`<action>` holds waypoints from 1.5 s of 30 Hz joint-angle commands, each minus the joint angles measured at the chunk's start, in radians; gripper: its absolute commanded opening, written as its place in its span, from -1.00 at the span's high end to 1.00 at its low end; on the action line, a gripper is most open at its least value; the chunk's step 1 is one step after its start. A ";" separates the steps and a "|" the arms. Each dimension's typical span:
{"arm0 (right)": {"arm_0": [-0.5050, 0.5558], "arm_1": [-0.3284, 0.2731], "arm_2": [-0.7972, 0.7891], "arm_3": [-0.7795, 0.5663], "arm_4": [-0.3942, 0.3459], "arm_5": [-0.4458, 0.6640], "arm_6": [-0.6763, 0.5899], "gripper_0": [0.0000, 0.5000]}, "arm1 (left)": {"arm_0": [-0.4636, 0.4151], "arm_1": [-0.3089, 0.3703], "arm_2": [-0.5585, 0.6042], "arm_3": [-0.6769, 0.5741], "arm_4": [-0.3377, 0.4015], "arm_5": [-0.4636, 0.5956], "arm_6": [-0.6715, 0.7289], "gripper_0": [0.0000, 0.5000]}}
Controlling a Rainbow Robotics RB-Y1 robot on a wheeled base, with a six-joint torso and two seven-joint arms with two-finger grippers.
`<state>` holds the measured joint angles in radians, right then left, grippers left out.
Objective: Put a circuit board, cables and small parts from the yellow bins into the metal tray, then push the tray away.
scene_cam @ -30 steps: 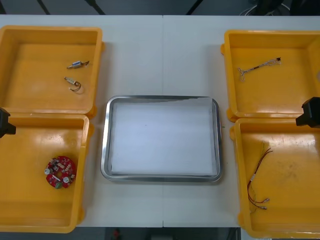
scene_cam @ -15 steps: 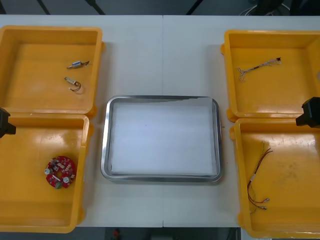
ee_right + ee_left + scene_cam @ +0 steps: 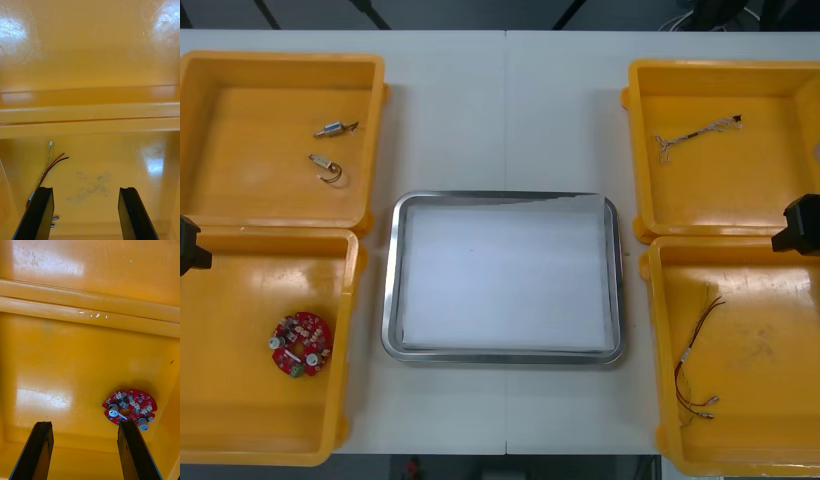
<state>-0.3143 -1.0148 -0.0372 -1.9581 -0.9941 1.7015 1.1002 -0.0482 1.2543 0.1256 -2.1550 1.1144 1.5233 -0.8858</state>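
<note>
Opening state of the tray-loading task, with the shiny metal tray (image 3: 392,300) lying white-lined and holding nothing at the middle of the light tabletop (image 3: 505,110), between two pairs of bins. The left tool (image 3: 84,423) is hovering, black fingers (image 3: 37,446) apart and holding nothing, over the outer edge of the near left yellow plastic bin (image 3: 240,410), close to the wall shared with the far left yellow plastic bin (image 3: 250,100). The round red circuit board (image 3: 129,407) is lying flat on the near left bin's floor, ahead of the tool but off its centre line, in front of one finger rather than in the gap; a sideways shift toward the tray side is judged necessary before any descent. Being round, the board is offering no preferred grasp axis. The left tool is far nearer to it than the right tool (image 3: 86,189), which is hovering with fingers apart and holding nothing over the near right yellow plastic bin (image 3: 770,350), where a thin red and yellow cable (image 3: 695,345) is running lengthwise just beside one finger. Two small metal parts (image 3: 337,128) are resting in the far left bin, and a thin brownish cable (image 3: 695,133) is lying aslant in the far right yellow plastic bin (image 3: 740,190).
</note>
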 commanded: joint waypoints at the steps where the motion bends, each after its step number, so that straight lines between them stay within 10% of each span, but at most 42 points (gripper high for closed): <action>1: 0.009 -0.041 -0.033 -0.025 -0.003 -0.008 -0.031 -1.00 | 0.013 0.050 0.023 -0.002 0.005 -0.006 -0.009 -1.00; 32: 0.023 -0.034 -0.004 -0.008 -0.011 0.024 -0.057 -1.00 | 0.013 0.050 0.023 -0.002 0.005 -0.006 -0.009 -1.00; 45: 0.024 0.045 -0.003 -0.044 0.014 0.090 -0.370 -1.00 | 0.059 0.034 -0.007 0.001 0.015 -0.019 -0.012 -1.00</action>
<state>-0.2948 -0.9968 -0.0366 -1.9644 -0.9975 1.7687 0.8206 -0.0229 1.2542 0.1216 -2.1549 1.1178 1.5216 -0.8858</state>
